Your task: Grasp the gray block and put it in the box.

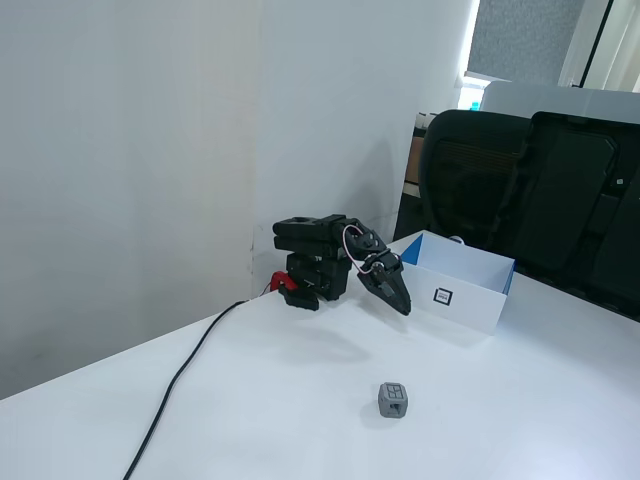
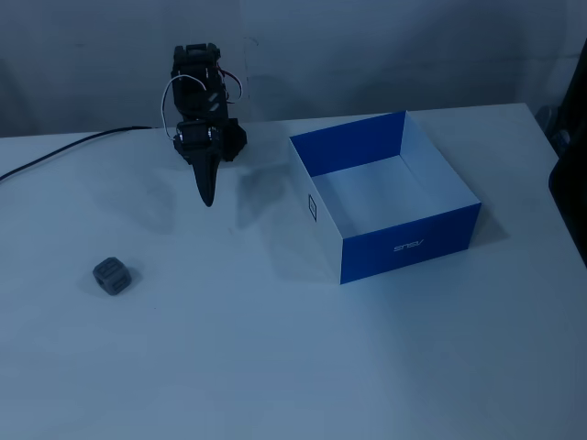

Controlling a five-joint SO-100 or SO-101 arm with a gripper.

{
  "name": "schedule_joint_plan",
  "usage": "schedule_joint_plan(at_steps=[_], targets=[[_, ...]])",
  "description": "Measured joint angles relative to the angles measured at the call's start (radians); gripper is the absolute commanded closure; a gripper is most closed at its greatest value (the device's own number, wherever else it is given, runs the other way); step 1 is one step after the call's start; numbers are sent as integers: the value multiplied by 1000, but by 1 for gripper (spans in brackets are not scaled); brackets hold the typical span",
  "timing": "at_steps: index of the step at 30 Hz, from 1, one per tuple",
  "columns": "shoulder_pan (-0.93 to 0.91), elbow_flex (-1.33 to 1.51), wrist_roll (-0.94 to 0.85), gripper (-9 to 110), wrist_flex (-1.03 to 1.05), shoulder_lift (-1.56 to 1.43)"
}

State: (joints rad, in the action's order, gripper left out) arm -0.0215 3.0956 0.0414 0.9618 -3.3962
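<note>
The gray block (image 1: 393, 399) is a tiny cube with dark square recesses; it sits alone on the white table, also in the other fixed view (image 2: 112, 276). The box (image 1: 460, 295) is shallow, white and blue with a small square marker on its side; it shows in the other fixed view (image 2: 404, 246) and looks empty. My black gripper (image 1: 402, 303) hangs folded near the arm's base, tip pointing down, between block and box, well apart from both. It shows in the other fixed view (image 2: 207, 197) with jaws together and nothing held.
A black cable (image 1: 185, 375) runs from the arm's base across the table toward the front left. Black office chairs (image 1: 520, 190) stand behind the table beyond the box. A white wall is close behind the arm.
</note>
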Motion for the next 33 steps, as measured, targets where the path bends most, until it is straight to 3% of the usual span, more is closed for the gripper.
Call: schedule_joint_plan(at_steps=[33], targets=[[-15, 0, 17, 101, 52, 0]])
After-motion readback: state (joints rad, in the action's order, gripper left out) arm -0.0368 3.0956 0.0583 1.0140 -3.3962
